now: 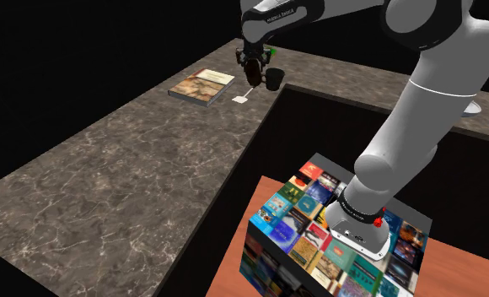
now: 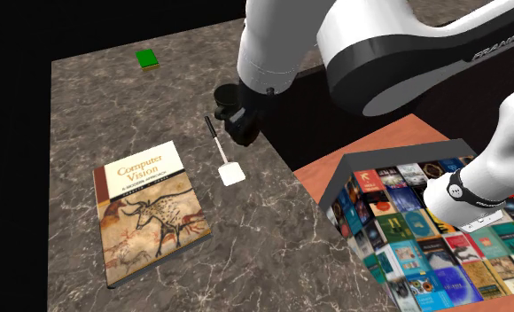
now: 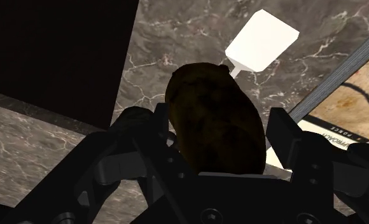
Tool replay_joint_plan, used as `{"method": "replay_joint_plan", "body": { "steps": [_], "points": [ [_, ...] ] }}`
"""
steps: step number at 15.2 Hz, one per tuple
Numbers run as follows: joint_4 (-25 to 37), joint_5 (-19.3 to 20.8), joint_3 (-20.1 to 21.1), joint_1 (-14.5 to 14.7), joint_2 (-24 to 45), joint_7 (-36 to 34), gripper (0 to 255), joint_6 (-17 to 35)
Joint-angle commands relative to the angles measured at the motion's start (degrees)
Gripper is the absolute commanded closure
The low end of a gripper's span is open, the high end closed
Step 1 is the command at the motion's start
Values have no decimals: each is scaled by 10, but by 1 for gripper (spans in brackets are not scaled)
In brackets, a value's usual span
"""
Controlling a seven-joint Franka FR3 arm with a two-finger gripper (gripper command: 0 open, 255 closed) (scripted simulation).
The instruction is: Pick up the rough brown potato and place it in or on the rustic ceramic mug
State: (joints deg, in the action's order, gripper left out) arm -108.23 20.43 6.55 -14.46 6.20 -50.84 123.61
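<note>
— Holding anything?
— Yes: the brown potato (image 3: 208,108) sits clamped between my pincer's (image 3: 219,143) fingers, up off the counter (image 1: 108,169), near its inner edge. The dark mug (image 1: 274,79) stands just beside; a white spatula (image 2: 231,173) and a book (image 2: 149,208) lie nearby.

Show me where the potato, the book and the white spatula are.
potato (image 3: 215,121), wrist view, middle of its brown skin.
book (image 2: 147,209), second exterior view, centre of its cover.
white spatula (image 2: 232,174), second exterior view, its flat blade.
</note>
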Motion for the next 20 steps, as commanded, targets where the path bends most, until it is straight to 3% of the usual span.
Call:
{"method": "replay_joint_plan", "body": {
  "steps": [1,3,9,18,20],
  "points": [
    [12,-4,1,0,-4,5,255,-14],
    [18,-5,1,1,-6,8,255,-22],
    [65,-20,-29,-41,36,86,255,-6],
    [190,-54,-61,-106,131,201,255,-9],
    [179,-52,-61,-106,134,197,255,5]
  ]
}}
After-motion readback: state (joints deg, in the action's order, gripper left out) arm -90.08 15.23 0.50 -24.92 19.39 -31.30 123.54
